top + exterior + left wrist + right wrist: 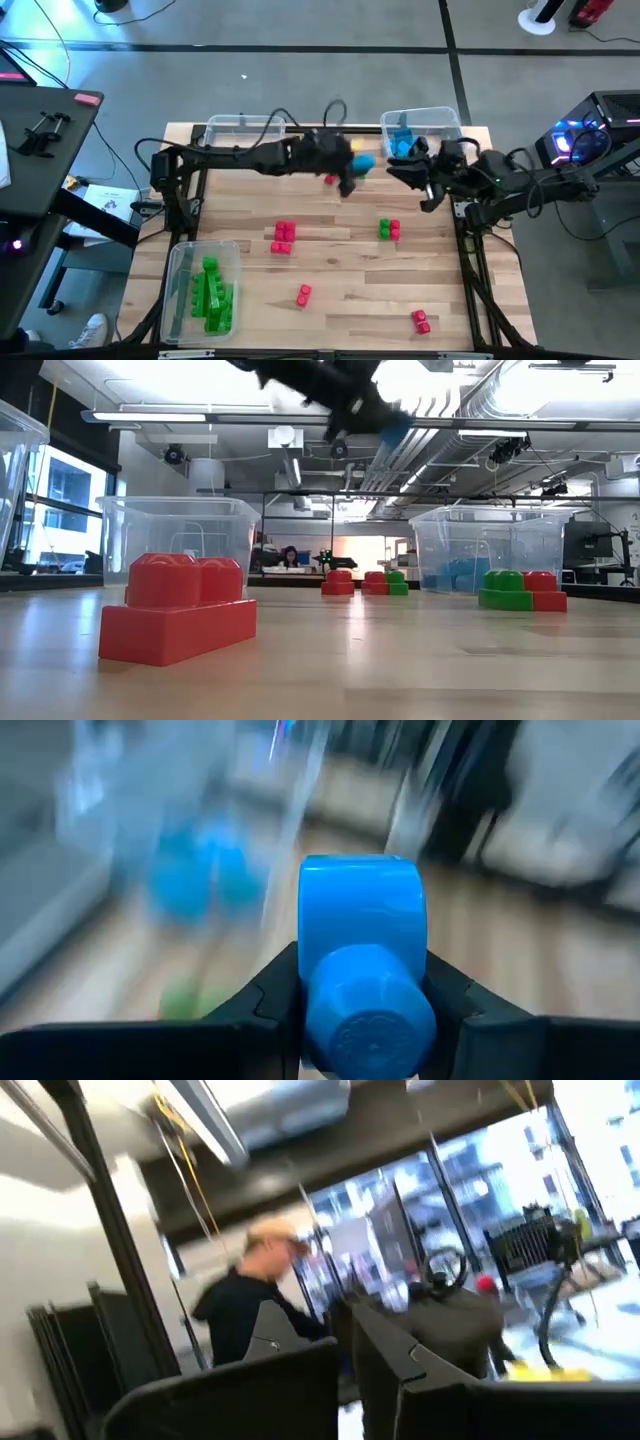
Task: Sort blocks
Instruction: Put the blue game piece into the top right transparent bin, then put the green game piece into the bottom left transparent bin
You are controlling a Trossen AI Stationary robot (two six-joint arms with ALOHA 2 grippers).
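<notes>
- Left gripper [352,172] pinches a blue block [362,960] above the table's far edge, near the blue bin [440,119].
- Right gripper [405,172], pressed together, hovers beside it — bare wood nearer.

Three clear bins [436,121] sit on the wooden table [340,310]; a person [245,1305] stands beyond.

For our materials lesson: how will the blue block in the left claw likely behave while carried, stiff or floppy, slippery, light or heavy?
The blue block probably stays stiff: it keeps crisp edges between the left claw fingers. Its glossy plastic looks smooth, so it may slip if the hold loosens. It seems light, being small and held well above the table.
</notes>
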